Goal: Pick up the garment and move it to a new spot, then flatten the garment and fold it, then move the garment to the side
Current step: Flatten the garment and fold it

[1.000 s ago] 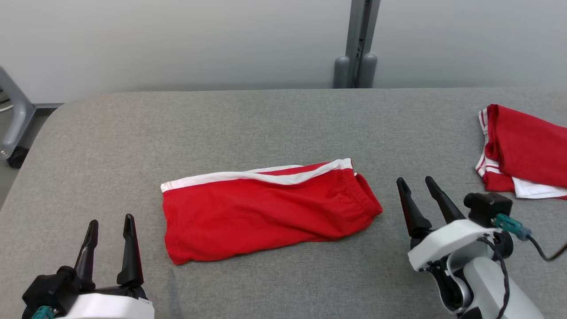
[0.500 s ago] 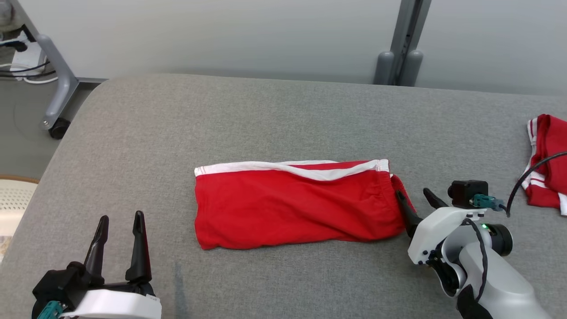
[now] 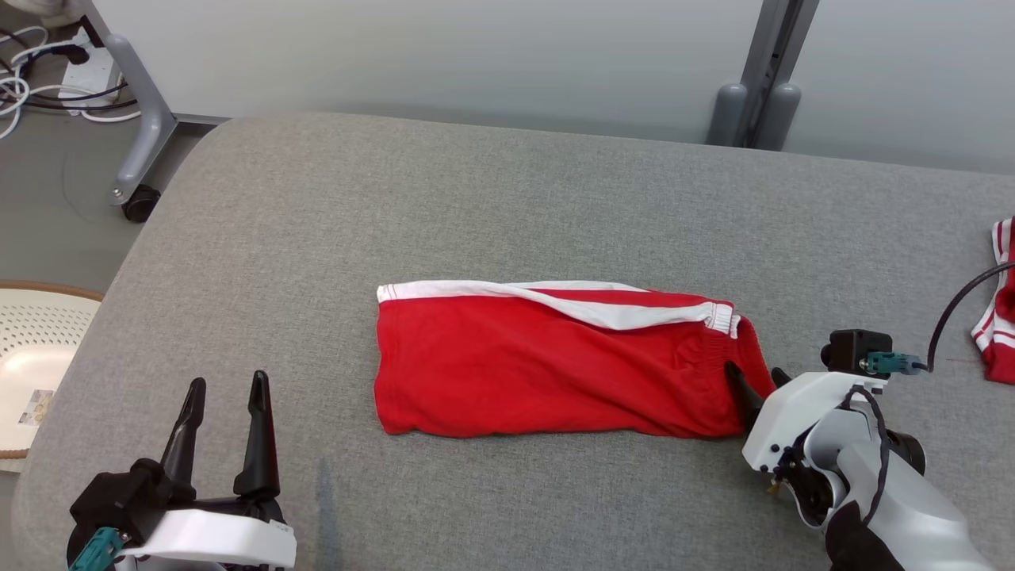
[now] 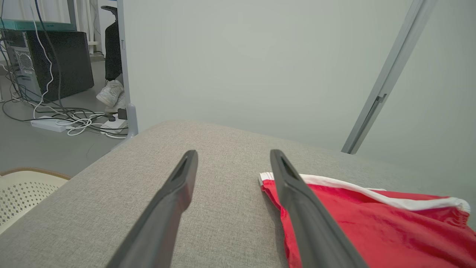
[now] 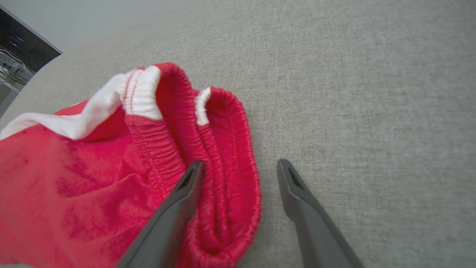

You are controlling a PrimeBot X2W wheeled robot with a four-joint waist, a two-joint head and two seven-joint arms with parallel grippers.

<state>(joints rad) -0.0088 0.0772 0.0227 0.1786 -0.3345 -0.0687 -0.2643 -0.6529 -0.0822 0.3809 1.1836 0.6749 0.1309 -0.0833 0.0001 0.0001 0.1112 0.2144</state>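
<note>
The garment (image 3: 555, 365) is a pair of red shorts with a white side stripe, lying folded flat in the middle of the grey padded table (image 3: 476, 198). My right gripper (image 3: 757, 377) is open at its right, elastic-waistband end. In the right wrist view the right gripper (image 5: 241, 163) has one finger over the gathered waistband of the garment (image 5: 93, 167) and the other over bare grey fabric. My left gripper (image 3: 227, 381) stands open near the front left, apart from the cloth. In the left wrist view the left gripper (image 4: 233, 153) has the garment (image 4: 372, 223) to its right.
A second red and white garment (image 3: 1001, 317) lies at the table's right edge. A white perforated basket (image 3: 32, 357) sits on the floor to the left. A wheeled frame leg (image 3: 143, 119) and cables are at the back left, and a grey post (image 3: 761, 79) stands behind the table.
The head camera has turned left, shifting the whole picture right. My right gripper has moved in from beside the garment to its waistband end. The left gripper has moved a little to the left.
</note>
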